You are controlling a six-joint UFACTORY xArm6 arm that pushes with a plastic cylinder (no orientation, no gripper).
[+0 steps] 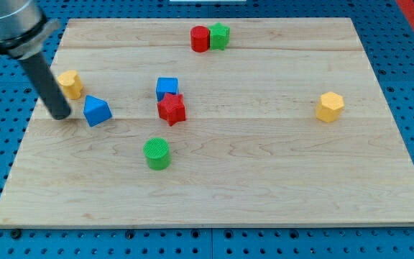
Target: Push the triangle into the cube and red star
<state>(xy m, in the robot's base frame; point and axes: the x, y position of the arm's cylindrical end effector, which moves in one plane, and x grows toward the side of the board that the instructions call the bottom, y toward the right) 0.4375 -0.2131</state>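
Note:
A blue triangle block point(96, 111) lies at the left of the wooden board point(264, 180). My tip point(60, 114) rests on the board just to the triangle's left, with a small gap between them. A blue cube point(167, 88) sits right of the triangle, and a red star point(172, 108) touches the cube's lower edge. The rod rises from the tip toward the view's top left.
A yellow block point(70, 84) sits just above and right of my tip, close to the rod. A green cylinder point(157, 153) lies below the star. A red cylinder point(200, 39) and a green star point(219, 36) touch at the top. A yellow hexagonal block point(330, 106) sits at the right.

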